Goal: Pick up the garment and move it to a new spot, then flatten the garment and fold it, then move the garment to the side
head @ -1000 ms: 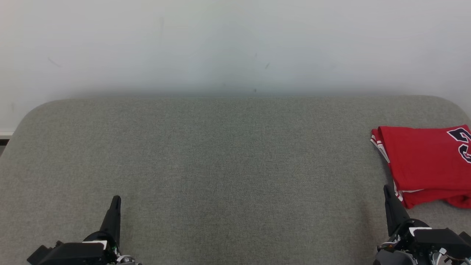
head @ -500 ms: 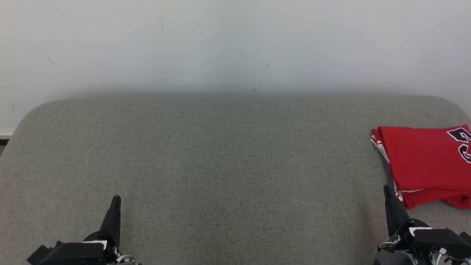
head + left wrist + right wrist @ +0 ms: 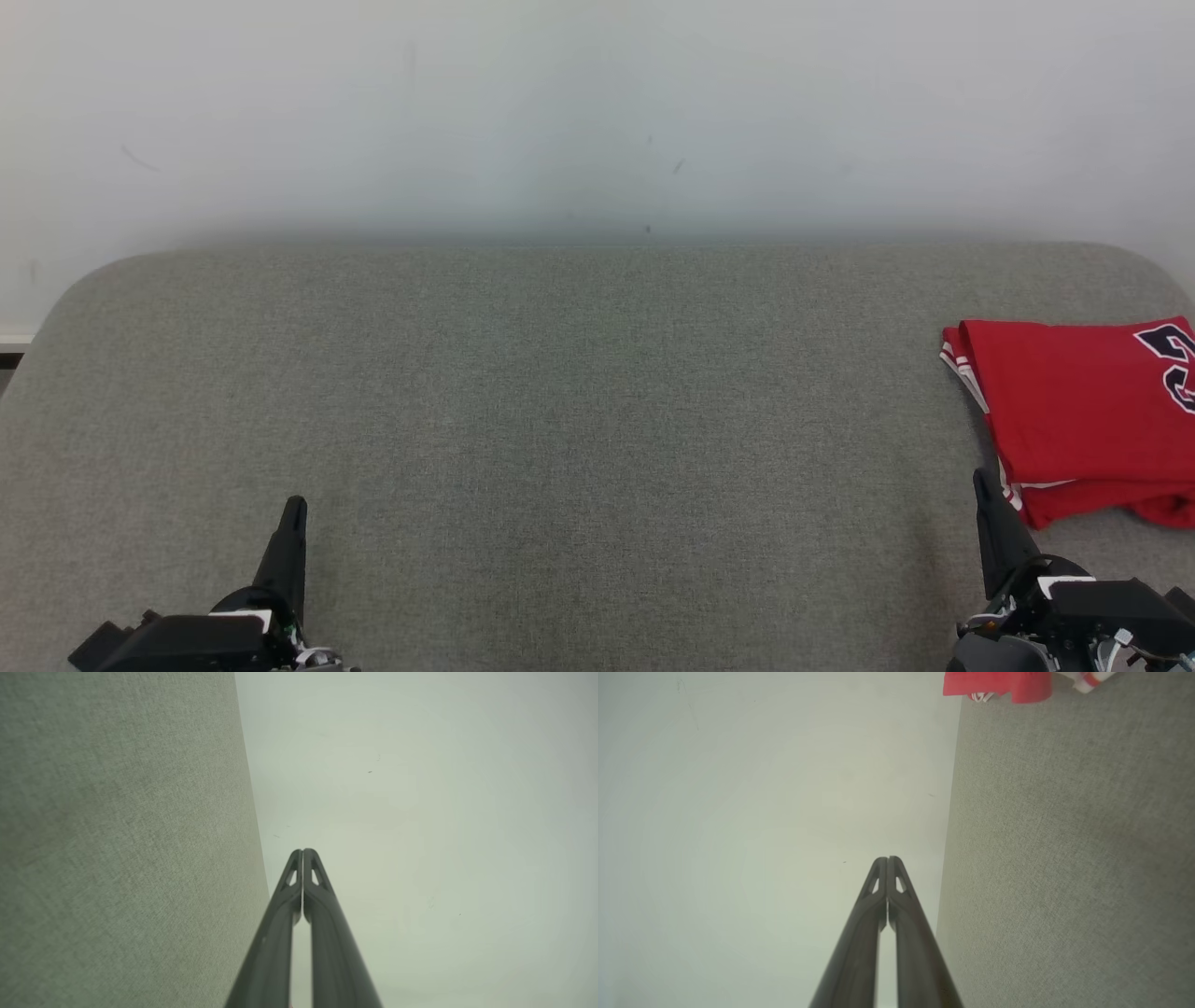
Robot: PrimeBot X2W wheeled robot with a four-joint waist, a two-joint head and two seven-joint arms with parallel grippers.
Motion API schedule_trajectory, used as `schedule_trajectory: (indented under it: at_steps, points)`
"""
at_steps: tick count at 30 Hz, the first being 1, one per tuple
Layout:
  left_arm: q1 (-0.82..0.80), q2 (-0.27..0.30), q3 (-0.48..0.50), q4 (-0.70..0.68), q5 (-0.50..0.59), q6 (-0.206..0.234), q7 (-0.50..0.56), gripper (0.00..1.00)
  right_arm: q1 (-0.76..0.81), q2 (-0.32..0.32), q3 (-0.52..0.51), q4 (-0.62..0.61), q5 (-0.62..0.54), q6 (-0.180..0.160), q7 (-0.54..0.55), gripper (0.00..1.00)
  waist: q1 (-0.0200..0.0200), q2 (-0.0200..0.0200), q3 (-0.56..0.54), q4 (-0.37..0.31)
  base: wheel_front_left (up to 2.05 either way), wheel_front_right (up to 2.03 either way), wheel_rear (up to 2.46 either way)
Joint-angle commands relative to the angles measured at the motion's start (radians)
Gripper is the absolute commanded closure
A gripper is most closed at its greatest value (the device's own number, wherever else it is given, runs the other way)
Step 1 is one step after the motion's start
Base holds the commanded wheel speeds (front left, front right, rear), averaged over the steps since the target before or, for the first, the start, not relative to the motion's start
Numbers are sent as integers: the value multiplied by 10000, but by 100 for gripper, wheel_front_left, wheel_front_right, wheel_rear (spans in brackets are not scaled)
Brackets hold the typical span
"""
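The garment (image 3: pixel 1088 415) is a red jersey with white trim and dark numerals, folded and lying at the right edge of the grey fabric surface (image 3: pixel 579 411). Its red edge (image 3: pixel 994 685) also shows at the top of the right wrist view. My right gripper (image 3: pixel 982 481) rests at the lower right, fingertips just short of the garment's near corner, shut with nothing in it (image 3: pixel 887 858). My left gripper (image 3: pixel 296 504) sits at the lower left, far from the garment, fingers pressed together and empty (image 3: pixel 302 850).
A pale wall (image 3: pixel 597 112) rises behind the grey surface's far edge. The surface has rounded far corners, and a strip of floor (image 3: pixel 11 350) shows at the far left.
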Motion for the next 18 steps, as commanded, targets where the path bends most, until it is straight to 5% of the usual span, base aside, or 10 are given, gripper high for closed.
schedule_trajectory:
  at_steps: [1, 18]
  points:
    - [-24, -1, 13, -23, -65, -37, 18, 100, 33, 6, -16, -30, 10, -19, -6, 100, 0, -1, 0, 0, 0, 0, 0]
    - [-24, -1, 16, -24, -65, -37, 18, 100, 33, 4, -14, -33, 11, -17, -6, 100, 0, -1, 0, 0, 0, 0, 0]
